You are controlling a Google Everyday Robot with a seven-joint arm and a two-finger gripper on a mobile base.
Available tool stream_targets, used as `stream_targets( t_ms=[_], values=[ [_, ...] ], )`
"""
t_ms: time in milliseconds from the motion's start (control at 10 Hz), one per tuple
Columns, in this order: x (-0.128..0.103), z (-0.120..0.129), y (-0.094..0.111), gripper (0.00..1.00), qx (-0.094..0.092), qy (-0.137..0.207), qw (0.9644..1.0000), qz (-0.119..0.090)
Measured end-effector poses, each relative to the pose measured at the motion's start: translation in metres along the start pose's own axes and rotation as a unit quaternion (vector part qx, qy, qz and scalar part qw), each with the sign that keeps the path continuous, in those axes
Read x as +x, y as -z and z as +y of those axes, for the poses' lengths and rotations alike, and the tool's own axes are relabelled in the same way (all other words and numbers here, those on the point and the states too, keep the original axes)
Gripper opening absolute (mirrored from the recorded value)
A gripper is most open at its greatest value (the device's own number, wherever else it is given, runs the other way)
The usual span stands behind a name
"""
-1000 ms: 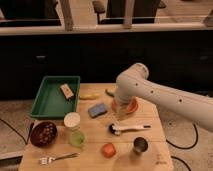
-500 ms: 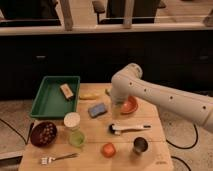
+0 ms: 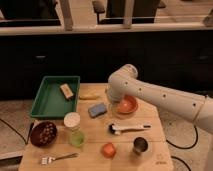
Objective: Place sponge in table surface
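the sponge (image 3: 97,109) lies flat on the worktop (image 3: 125,157), in the open strip between the green tray (image 3: 52,97) and the orange bowl (image 3: 127,105). nothing is lifting it. your gripper (image 3: 113,101) hangs at the end of the white arm, just beside the sponge's right edge and close against the bowl's left rim. you cannot tell from this view whether the gripper is released or clenched, because the wrist housing hides it. it does not touch the sponge yet.

judging by how things lie, you are most likely at the approach step: moving in on the sponge.

the next move calls for going on down and left, toward the sponge. make sure the gripper is fully released before you reach it. a drift right would nudge the bowl. the white-handled brush (image 3: 127,129) lies just in front, so do not sweep forward and low either.
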Motion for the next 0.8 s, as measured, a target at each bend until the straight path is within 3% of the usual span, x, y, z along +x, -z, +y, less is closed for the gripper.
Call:
stream_targets(
  t_ms=[800],
  values=[
    [-0.003,-0.009,-0.039,0.8,-0.01,0.003,0.9999,-0.014]
  ],
)
